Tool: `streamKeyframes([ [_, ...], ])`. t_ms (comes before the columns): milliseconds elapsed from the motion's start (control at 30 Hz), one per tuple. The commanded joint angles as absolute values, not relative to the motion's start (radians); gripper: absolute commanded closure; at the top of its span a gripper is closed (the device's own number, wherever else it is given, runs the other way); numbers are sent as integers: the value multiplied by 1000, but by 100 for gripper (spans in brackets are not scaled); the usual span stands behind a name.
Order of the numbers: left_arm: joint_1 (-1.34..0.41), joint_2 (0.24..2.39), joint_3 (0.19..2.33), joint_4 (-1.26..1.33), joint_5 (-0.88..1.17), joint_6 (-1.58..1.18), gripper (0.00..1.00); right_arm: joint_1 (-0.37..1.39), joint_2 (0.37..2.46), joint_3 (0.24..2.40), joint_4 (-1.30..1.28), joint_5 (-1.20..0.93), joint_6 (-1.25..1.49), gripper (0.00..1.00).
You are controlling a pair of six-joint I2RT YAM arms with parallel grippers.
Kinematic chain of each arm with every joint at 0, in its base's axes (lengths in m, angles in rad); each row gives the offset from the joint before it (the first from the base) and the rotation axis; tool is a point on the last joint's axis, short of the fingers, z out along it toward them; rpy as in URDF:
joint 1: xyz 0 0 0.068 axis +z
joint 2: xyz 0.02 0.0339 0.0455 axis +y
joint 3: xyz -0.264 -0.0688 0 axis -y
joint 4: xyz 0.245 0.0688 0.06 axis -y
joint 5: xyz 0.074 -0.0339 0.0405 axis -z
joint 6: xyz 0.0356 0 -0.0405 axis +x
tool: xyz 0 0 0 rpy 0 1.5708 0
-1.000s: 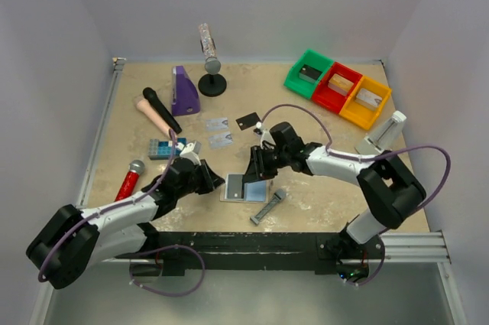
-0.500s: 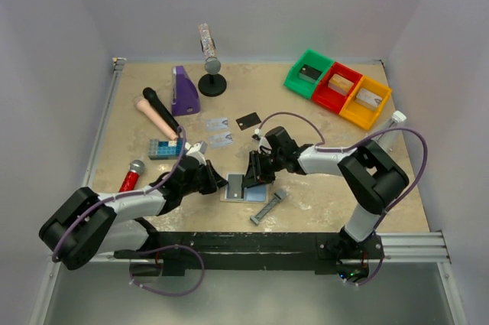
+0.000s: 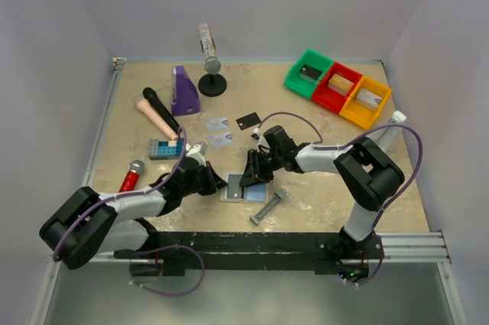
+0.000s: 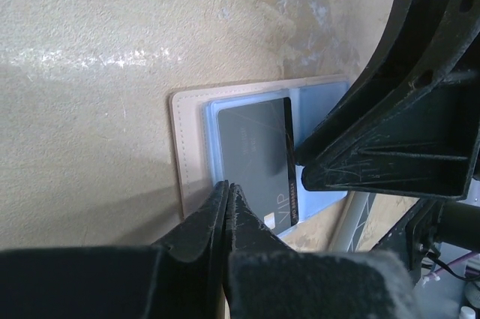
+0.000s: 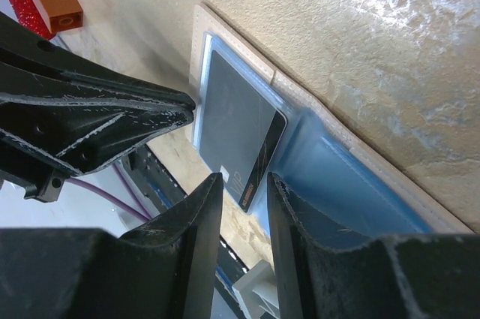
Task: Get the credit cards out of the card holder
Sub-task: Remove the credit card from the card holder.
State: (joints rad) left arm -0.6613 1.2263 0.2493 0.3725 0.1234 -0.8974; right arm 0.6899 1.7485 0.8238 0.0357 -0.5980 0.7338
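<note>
Where left pincer points (closed), card lies.

From my remote station I saw a mottled beige, stone-patterned table boxed in by plain pale walls behind and on both sides. It was softly, evenly lit, with a black rail along its near edge.

Seemingly a robotics lab test cell: plain white walls enclose a beige tabletop, and the left arm and right arm sit bolted along a metal rail.
</note>
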Motion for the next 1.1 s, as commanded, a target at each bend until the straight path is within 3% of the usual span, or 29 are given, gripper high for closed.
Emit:
streamKeyframes([
  [0, -657, 1236, 229, 417, 115, -882, 100, 698, 1772, 865, 60, -627, 758, 65],
  [1067, -663, 1336, 160, 607, 176, -923, 100, 709, 1781, 841, 219, -710, 865, 61],
])
